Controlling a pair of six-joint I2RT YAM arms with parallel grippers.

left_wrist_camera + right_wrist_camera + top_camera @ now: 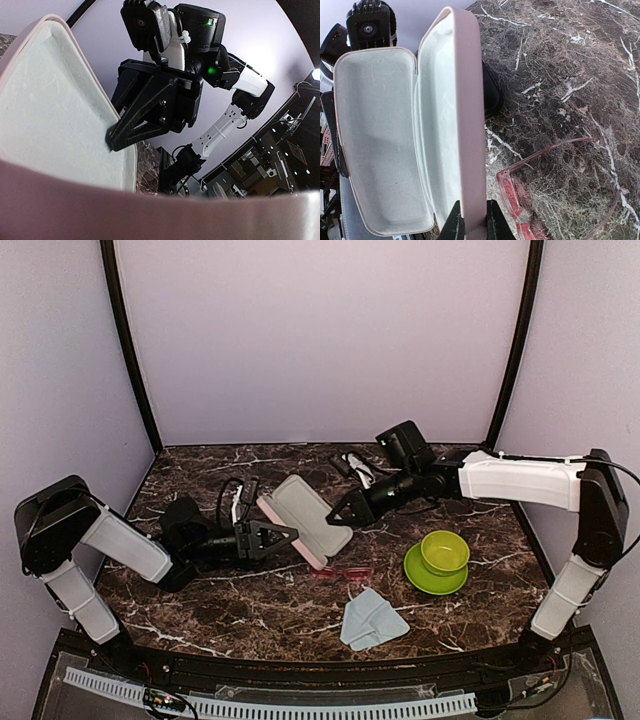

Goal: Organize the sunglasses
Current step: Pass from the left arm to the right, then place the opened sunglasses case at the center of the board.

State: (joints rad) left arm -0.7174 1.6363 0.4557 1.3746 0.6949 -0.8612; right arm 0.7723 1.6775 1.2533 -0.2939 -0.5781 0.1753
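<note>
Just beside open pink case [305,518]: red-pink sunglasses [512,192] on table [200,600]. Case rim pinched by right gripper [472,214]; opposite side clasped by left gripper [283,537].

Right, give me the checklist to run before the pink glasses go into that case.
1. Lid: the pink oblong hard case stands open, pale lining bare, nothing inside: ok.
2. Hold, one side: the right gripper pinches the case's rim: ok.
3. Hold, other side: the left gripper grips the case's other end: ok.
4. Target: the translucent red-pink sunglasses lie on the dark marble table beside the case, free of both grippers: ok.
5. Temples folded: not ok, both are spread.
6. A free gripper for the pick: not ok, both are on the case.
</note>
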